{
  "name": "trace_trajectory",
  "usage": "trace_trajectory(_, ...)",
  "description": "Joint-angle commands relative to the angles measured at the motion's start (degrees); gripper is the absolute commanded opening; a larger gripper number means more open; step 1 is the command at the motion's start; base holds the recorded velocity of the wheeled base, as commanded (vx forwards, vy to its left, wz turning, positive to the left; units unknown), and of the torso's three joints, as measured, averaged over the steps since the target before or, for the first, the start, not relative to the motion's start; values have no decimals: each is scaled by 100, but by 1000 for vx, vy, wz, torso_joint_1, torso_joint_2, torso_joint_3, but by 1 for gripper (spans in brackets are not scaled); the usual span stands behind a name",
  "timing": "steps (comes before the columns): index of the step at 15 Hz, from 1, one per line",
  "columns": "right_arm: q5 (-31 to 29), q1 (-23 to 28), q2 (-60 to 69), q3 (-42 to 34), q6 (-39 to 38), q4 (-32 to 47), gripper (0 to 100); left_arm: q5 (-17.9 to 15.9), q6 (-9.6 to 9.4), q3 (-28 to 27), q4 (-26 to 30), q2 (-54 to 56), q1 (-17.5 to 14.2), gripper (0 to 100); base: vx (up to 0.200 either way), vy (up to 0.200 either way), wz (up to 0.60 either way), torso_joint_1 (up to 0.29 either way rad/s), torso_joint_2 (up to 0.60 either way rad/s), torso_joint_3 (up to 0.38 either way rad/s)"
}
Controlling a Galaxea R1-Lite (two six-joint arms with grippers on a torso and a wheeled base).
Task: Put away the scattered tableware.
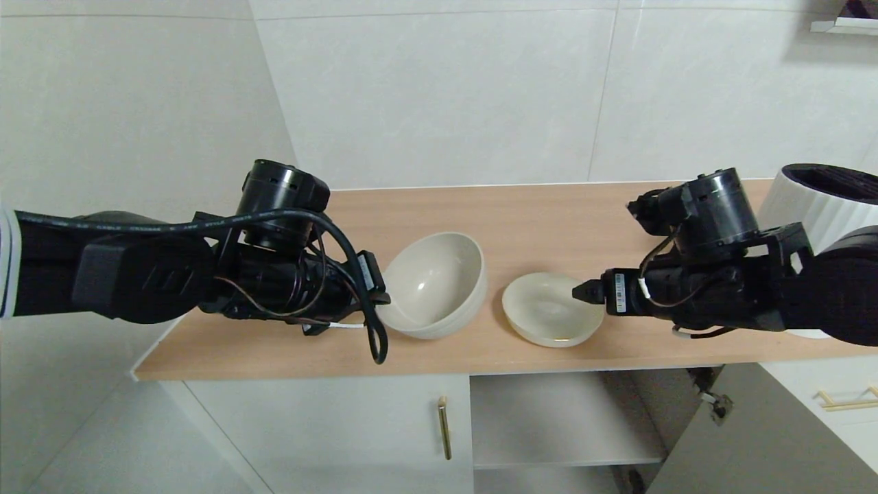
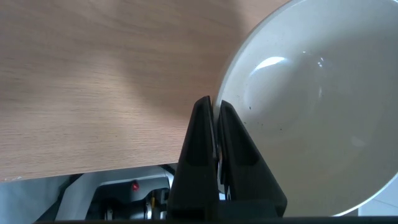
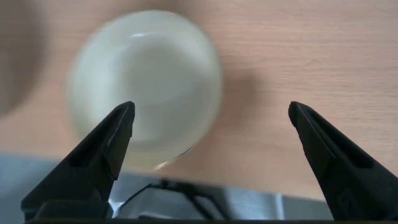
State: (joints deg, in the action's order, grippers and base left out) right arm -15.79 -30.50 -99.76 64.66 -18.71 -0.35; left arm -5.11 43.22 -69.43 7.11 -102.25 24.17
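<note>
A large cream bowl rests tilted on the wooden counter, its mouth turned toward the wall. My left gripper is shut on the bowl's near-left rim. In the left wrist view the fingers pinch the rim of the bowl. To its right sits a small pale dish, upright on the counter. My right gripper hovers at the dish's right edge. It stands open, one finger above the dish and the other over bare wood.
A white ribbed container stands at the counter's far right, behind my right arm. Below the counter an open cupboard shows a white shelf; a closed door with a gold handle is to its left. A tiled wall backs the counter.
</note>
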Motion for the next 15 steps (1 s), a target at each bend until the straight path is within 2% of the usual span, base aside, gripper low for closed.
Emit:
trace_trajectory(1, -162, -26, -431, 12, 8, -114, 100, 1, 3, -1, 1, 65, 0, 0, 0, 0, 0, 0, 0, 0)
trace_trajectory(9, -241, -26, -694, 12, -10, -316, 100, 1, 3, 8, 1, 74, 0, 0, 0, 0, 0, 0, 0, 0)
trace_trajectory(10, -232, -26, -694, 29, -27, -316, 0, 1, 3, 8, 10, 74, 0, 0, 0, 0, 0, 0, 0, 0)
trace_trajectory(15, -205, -26, -668, 29, -18, -316, 0, 1, 3, 8, 1, 83, -9, 0, 0, 0, 0, 0, 0, 0)
